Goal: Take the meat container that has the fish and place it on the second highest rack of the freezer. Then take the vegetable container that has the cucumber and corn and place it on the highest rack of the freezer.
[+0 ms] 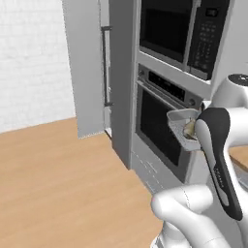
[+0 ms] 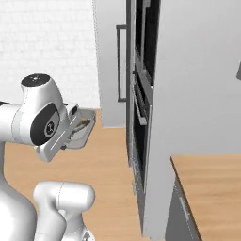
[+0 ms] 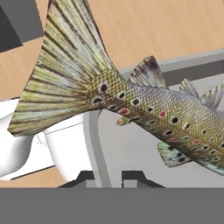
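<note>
Fish-bearing shallow grey meat container rides aloft before the wall oven, fingers clenched on its rim. First delivery underway; next, reaching the freezer's second-highest rack, likely requiring driving.

You're looking along the gripper at a spotted fish — tail fanned up-left, body running right — lying in a grey container, its rim between the closed dark fingertips, wooden floor beyond.
</note>
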